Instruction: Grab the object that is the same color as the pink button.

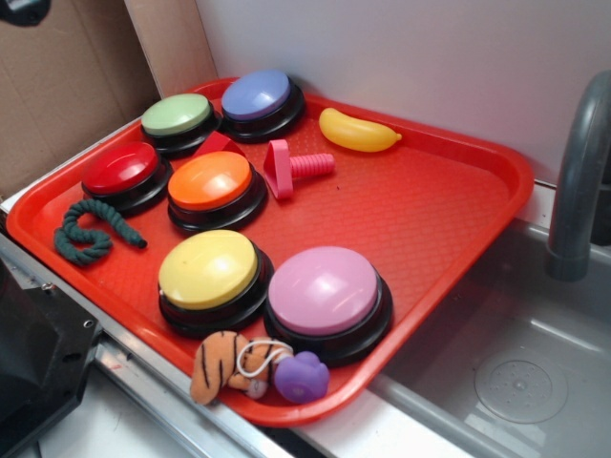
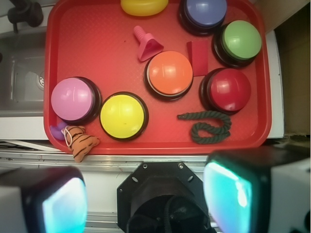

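The pink toy bolt (image 1: 294, 168) (image 2: 146, 44) lies on its side on the red tray (image 1: 449, 219) (image 2: 92, 53), between the orange button (image 1: 210, 181) and the yellow banana (image 1: 358, 132). The pink button (image 1: 323, 290) (image 2: 72, 98) stands at the tray's near edge beside the yellow button (image 1: 208, 270). My gripper (image 2: 146, 199) shows only in the wrist view: its two teal-padded fingers stand wide apart with nothing between them, high above the table edge and well short of the bolt.
Green (image 1: 177, 115), blue-violet (image 1: 256, 95) and red (image 1: 121, 170) buttons fill the tray's back left. A dark green rope (image 1: 86, 231), a striped plush toy (image 1: 218, 365) and a purple rubbery toy (image 1: 302, 376) lie on the tray. A sink (image 1: 516, 363) and grey faucet (image 1: 578, 172) are to the right.
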`<state>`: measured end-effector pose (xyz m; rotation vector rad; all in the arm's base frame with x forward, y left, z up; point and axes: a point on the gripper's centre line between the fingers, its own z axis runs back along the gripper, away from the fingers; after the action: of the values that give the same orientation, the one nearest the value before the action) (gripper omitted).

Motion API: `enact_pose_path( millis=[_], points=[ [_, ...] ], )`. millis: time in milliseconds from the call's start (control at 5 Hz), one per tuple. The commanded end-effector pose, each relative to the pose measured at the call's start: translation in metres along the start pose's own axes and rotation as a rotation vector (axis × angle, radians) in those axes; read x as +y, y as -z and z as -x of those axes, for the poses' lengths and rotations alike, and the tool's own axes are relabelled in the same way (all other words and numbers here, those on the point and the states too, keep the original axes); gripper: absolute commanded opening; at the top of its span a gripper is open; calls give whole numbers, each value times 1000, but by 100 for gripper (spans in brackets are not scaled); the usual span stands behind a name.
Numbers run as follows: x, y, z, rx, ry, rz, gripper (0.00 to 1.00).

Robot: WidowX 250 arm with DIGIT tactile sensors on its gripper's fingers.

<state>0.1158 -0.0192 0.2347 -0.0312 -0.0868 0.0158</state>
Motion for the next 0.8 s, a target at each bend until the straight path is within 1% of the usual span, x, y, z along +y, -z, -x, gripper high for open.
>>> enact_pose_path(
  millis=[0, 200, 400, 600],
  points=[
    [0, 0, 0, 0, 0, 0, 100],
    [1, 14, -20, 21, -131, -9, 100],
    [5, 29, -40, 17, -300, -22, 100],
    [10, 49, -64, -9, -435, -4, 100]
  ],
)
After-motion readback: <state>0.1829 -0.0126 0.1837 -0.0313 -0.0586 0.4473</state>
